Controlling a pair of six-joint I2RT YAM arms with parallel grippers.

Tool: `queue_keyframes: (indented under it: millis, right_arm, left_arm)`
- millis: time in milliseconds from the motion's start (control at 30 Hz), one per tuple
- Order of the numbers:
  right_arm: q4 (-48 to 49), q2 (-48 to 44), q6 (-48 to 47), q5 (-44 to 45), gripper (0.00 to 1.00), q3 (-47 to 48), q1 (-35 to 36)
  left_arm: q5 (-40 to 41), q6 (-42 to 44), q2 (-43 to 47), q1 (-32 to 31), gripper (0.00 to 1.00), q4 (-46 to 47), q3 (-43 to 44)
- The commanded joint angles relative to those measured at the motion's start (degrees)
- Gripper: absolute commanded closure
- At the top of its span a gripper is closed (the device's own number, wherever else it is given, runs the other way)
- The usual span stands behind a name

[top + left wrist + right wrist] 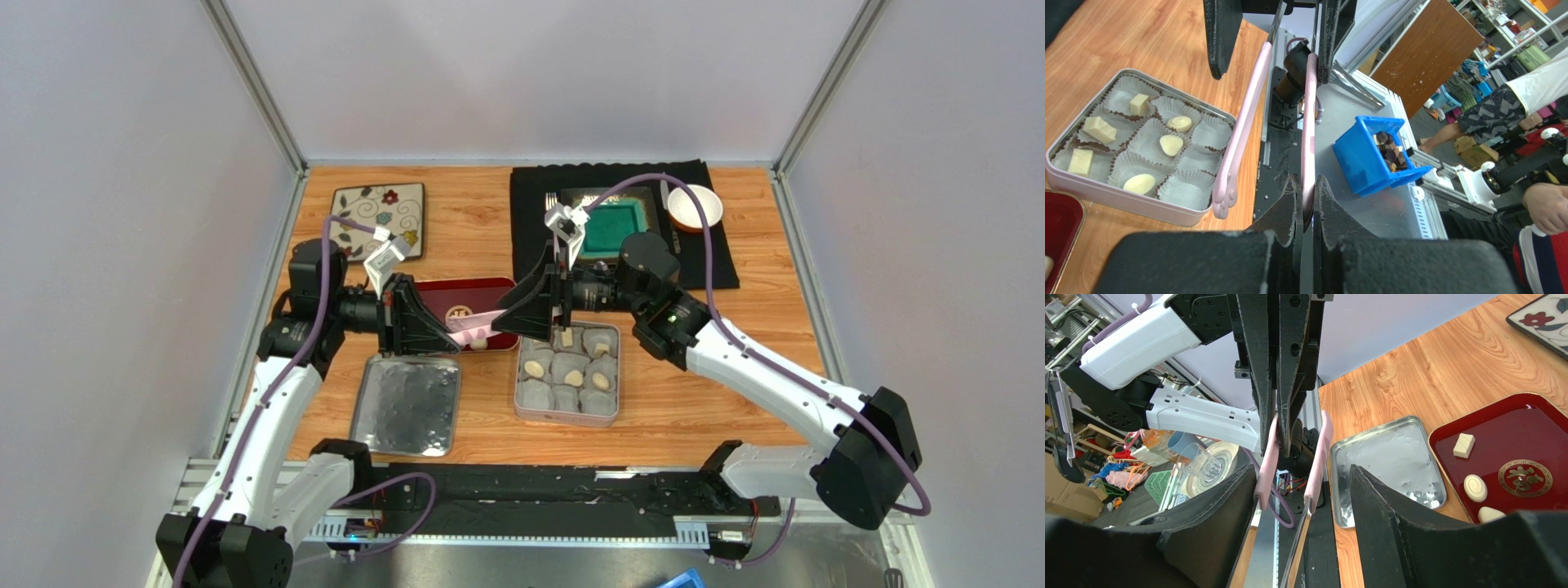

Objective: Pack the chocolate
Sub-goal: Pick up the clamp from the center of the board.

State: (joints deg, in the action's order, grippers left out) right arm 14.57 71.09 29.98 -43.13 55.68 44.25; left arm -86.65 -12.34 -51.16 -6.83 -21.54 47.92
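Note:
Pink tongs (474,328) hang level between my two grippers, above the front part of the red tray (481,289). My left gripper (1308,184) is shut on one pink arm of the tongs (1241,116). My right gripper (1303,469) is part open, with its jaws on either side of the tongs' metal handle end (1267,459). Three cream chocolates (1475,487) lie on the red tray (1536,429). Several more chocolates (1171,144) sit in white paper cups in the tin (1137,205).
The silver tin lid (407,404) lies at the near left. A patterned plate (380,221) stands at the back left. A black mat (724,263) at the back right holds a green tray (611,228) and a white bowl (694,208). A blue bin (1364,160) sits off the table's near edge.

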Motion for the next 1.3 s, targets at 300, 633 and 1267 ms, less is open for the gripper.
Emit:
queue_keyframes:
  millis: [300,633,1267]
  right_arm:
    - [-5.60,-6.14,-4.31,1.39,0.38,0.48,0.49]
    - [-4.72,-4.65,-0.80,-1.60,0.50,1.18,0.40]
    - [-12.37,-10.09,-5.19,1.21,0.64,0.92,0.40]
  left_arm:
    - [-0.54,0.12,0.27,0.06,1.00,0.80,1.30]
    - [-0.45,1.26,0.62,0.06,1.00,-0.60,1.56]
    - [3.41,8.99,0.62,0.15,1.00,-8.77,4.10]
